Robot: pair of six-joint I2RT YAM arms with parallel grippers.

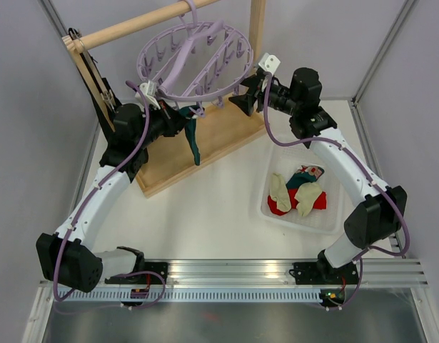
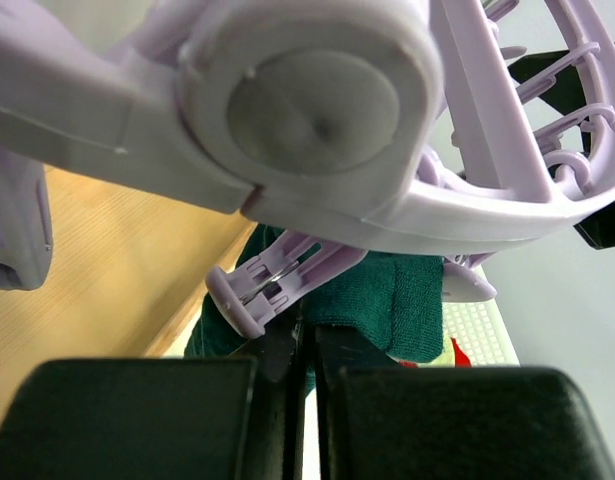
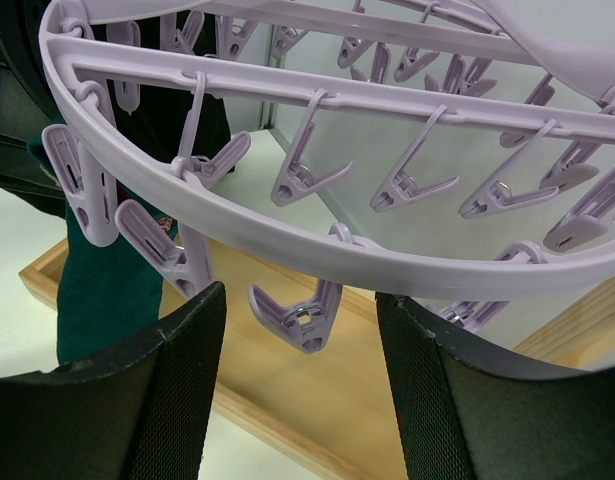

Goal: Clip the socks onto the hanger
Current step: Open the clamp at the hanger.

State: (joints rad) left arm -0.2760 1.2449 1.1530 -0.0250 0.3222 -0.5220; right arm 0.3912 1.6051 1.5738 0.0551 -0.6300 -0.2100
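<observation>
Sock at raised left claw

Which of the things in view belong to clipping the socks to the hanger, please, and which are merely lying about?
For the job:
- lavender hanger
- teal sock, held in the left pincer
- loose socks
- right pincer, open at the hanger's rim
- wooden rack

Lying about:
- clear tray
</observation>
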